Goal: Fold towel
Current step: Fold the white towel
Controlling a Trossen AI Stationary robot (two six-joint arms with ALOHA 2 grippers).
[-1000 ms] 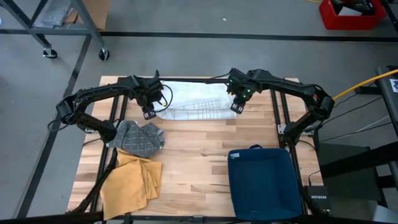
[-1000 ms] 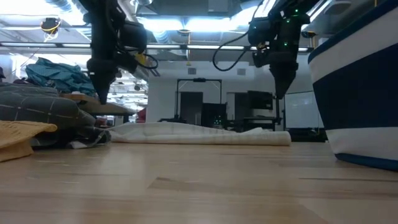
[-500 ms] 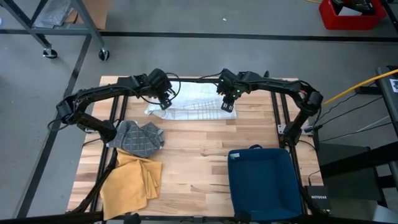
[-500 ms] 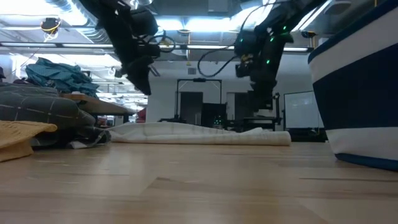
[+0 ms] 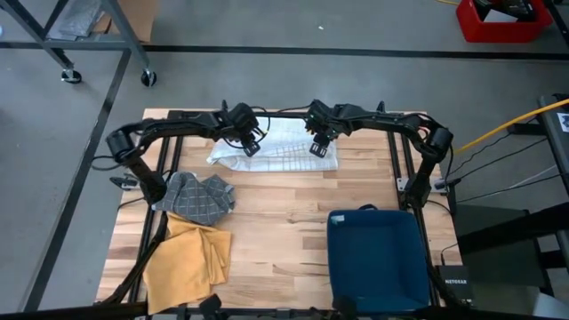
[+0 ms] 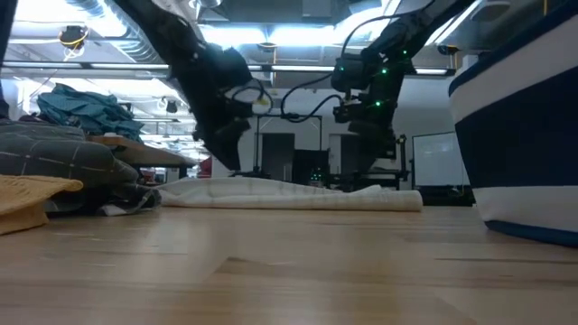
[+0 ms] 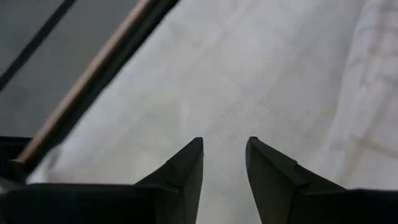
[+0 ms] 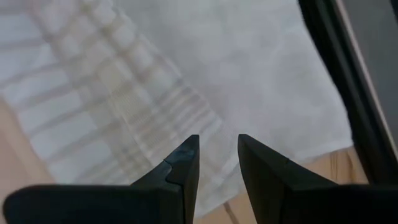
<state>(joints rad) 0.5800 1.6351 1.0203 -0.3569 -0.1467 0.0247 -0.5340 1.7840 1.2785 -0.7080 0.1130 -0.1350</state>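
A white towel (image 5: 277, 148) with a faint check pattern lies mostly flat along the upper edge of the wooden bench (image 5: 284, 231), a little left of centre in the high view. Both arms reach in over it from the sides. The left gripper (image 5: 250, 146) hangs over the towel's left part, and in the left wrist view its jaws stand slightly apart just above the white cloth (image 7: 249, 87), with nothing between them. The right gripper (image 5: 317, 147) hangs over the towel's right part; the right wrist view shows its jaws also a little apart, empty, above the checked band of the towel (image 8: 124, 93) near its edge. In the low view the towel (image 6: 289, 194) is a low, flat strip across the middle of the frame, with both arms coming down to it from above.

At the left of the bench lies a grey checked cloth (image 5: 200, 196), and below it a yellow cloth (image 5: 187, 262). A dark blue bin (image 5: 373, 258) sits at the lower right.
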